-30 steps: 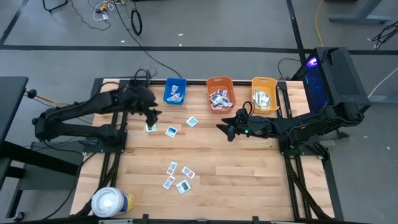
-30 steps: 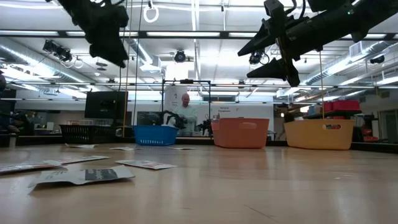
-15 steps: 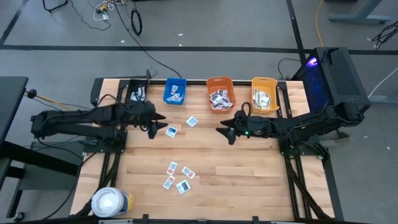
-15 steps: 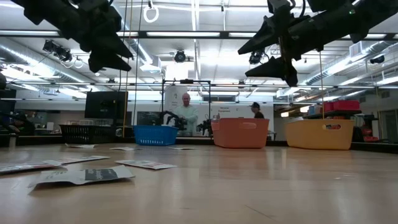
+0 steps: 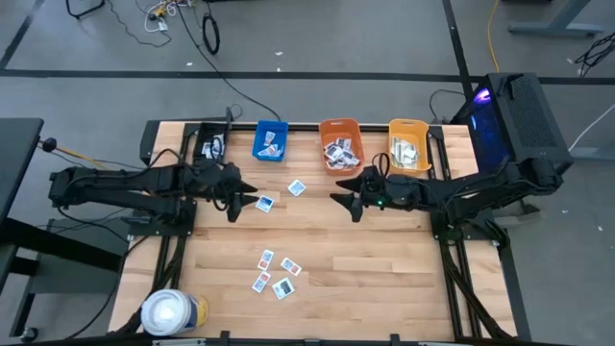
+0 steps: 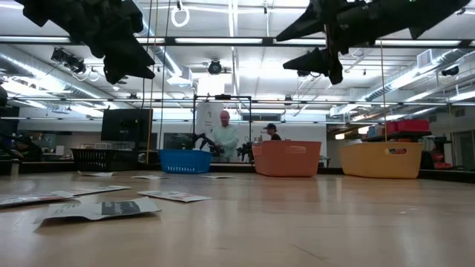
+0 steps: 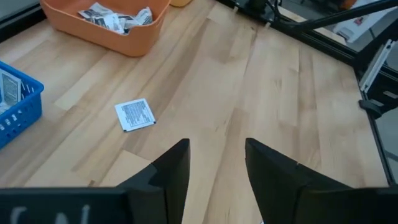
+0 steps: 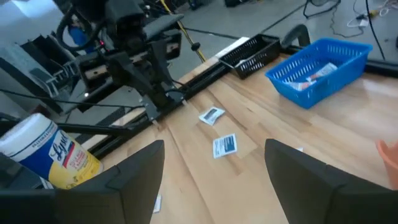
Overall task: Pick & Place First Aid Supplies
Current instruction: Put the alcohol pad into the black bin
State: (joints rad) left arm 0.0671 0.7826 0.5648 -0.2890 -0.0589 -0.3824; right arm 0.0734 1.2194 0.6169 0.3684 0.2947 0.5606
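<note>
**Both claws hang over the wooden surface, packets scattered below**

Wooden planks make up the surface (image 5: pixel 384 259), which fills the middle of the high view with grey floor all around it. Along its upper edge stand a black wire basket (image 5: pixel 210 144), a blue bin (image 5: pixel 271 140), an orange bin (image 5: pixel 340 142) and a yellow bin (image 5: pixel 409 142), each with packets inside. A large white-lidded Lysol tub sits at the lower left corner. In the low view two people stand in the room far behind the bins.

First aid packets lie loose on the planks: one (image 5: pixel 264 203) just right of the left claw, another (image 5: pixel 296 187) a little further right toward the orange bin, and a cluster of four (image 5: pixel 274 274) lower down, left of centre. The left wrist view shows a single packet (image 7: pixel 135 114) lying flat between the blue and orange bins.

Bare wood takes up the lower right half of the surface, and the strip between the two claws holds only the two loose packets.

The left claw (image 5: pixel 236 195) hangs above the surface at upper left, fingers partly spread with bare wood showing between them, holding nothing. The right claw (image 5: pixel 348 200) hangs right of centre, below the orange bin, fingers spread wide and empty. In the low view both are well clear of the planks.
</note>
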